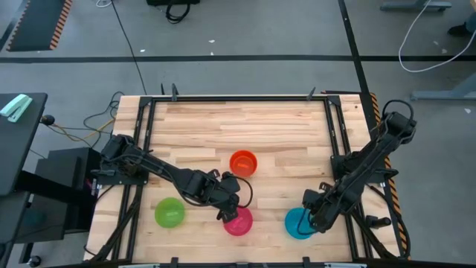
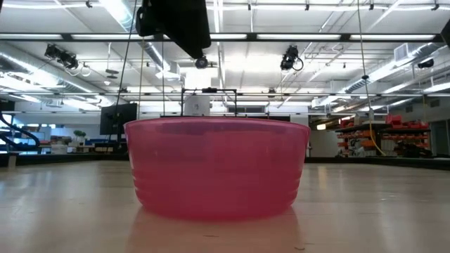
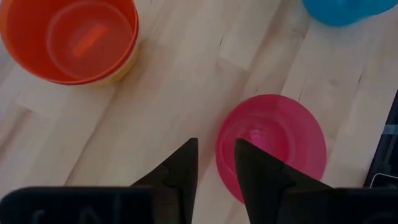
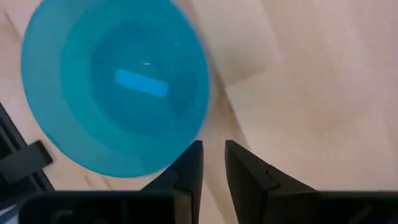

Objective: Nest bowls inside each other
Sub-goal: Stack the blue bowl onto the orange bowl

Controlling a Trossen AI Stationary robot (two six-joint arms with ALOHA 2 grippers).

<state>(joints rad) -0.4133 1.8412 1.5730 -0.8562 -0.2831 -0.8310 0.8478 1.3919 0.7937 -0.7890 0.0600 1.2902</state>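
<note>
Lowering the left gripper, its fingers a narrow gap apart and empty, risks striking the pink bowl rim near you. The right gripper, likewise slightly parted and empty, hovers beside the blue bowl.

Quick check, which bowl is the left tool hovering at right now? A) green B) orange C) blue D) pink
D: in the high view the left tool sits at the rim of the pink bowl, and the left wrist view shows its fingers over that bowl's edge, with the orange bowl and the blue bowl apart from it.
</note>
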